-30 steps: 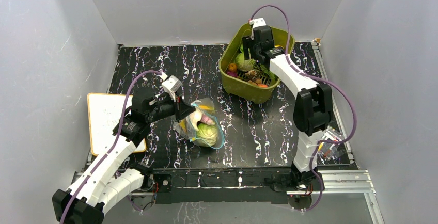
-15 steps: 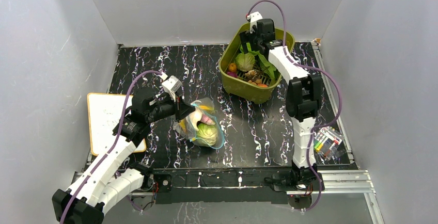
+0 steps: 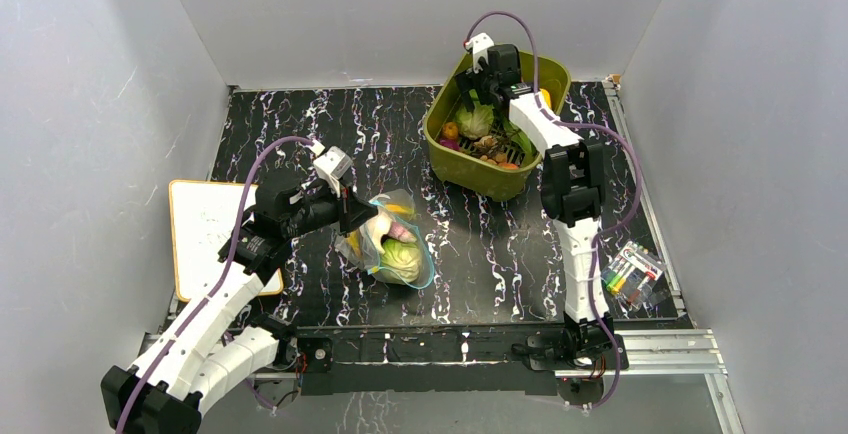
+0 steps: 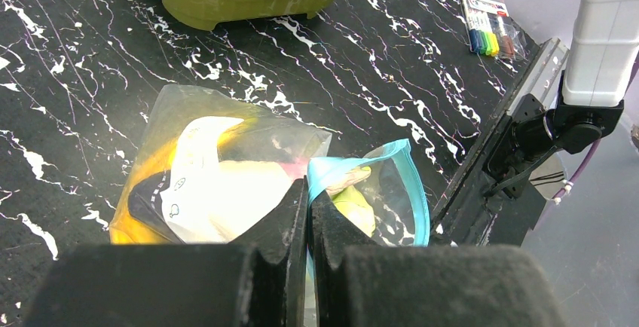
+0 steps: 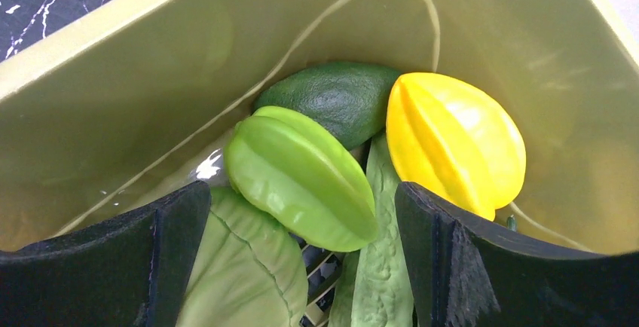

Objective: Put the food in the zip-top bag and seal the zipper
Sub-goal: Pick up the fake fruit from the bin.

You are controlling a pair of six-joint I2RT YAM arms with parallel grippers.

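— Looking down from above, where's the bag?
— The zip-top bag lies on the black marbled table, front and centre. It's clear and crinkly, with a green cabbage and yellow pieces inside. The left gripper reaches in from the left, right at its rim.
— And the other arm?
— It's stretched far back, the right gripper nose-down in the olive tub over the loose food.
— What does the left wrist camera show?
— Black fingers pressed together, pinching the bag at its light blue zipper. Beyond them the strip loops open. The film is glossy and wrinkled, and something yellow and a pale piece show through. A pack of markers lies well apart.
— And the right wrist camera?
— Jaws spread wide, gripping nothing. Between the pads sits a smooth, ridged green star fruit, with a yellow one just beside it. A dark, pebbly avocado lies behind, against the tub's slick wall.
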